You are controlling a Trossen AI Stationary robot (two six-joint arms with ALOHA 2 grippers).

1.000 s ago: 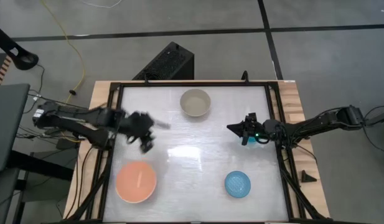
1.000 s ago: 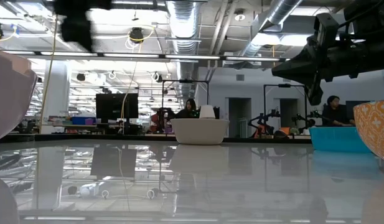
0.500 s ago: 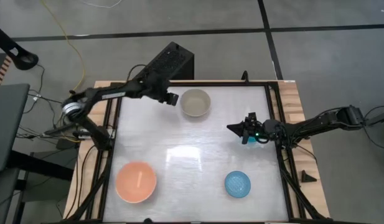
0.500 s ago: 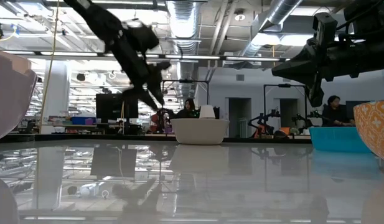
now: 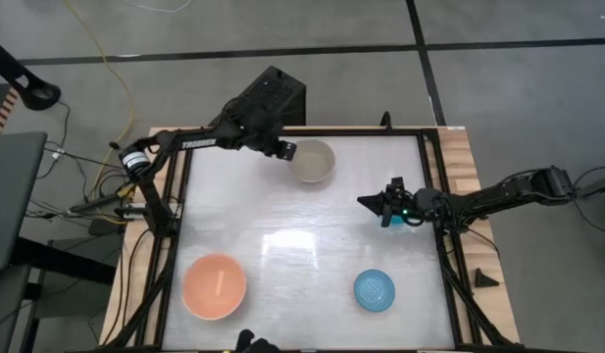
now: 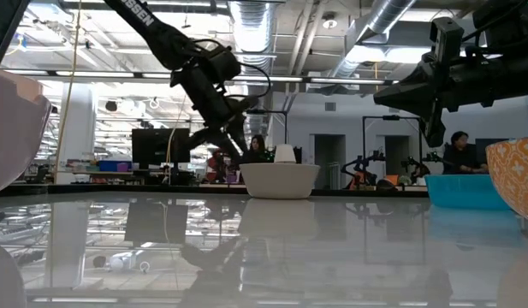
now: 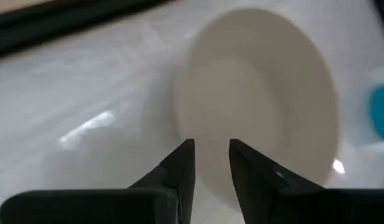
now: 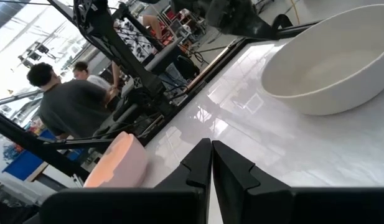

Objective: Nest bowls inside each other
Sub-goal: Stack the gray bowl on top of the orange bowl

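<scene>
The grey-beige bowl stands on its base near the table's far edge, and also shows in the left wrist view. My left gripper hangs slanting down just above this bowl's left rim, open by a narrow gap. In the low view its fingertips stay clear of the rim. The salmon-pink bowl sits near left and the light blue bowl near right. The teal bowl lies under my right arm. My right gripper is nearly shut, level and holds nothing.
A black box stands just beyond the table's far edge, behind my left arm. A dark rail frames the white tabletop. People are in the room beyond the table. The table's middle is bare.
My left arm has swung from the table's left side toward the far edge and then right toward the grey-beige bowl, sinking as it went. Its gripper now hangs over that bowl's left rim. The grey-beige bowl has shifted slightly right; the other bowls have not moved.
</scene>
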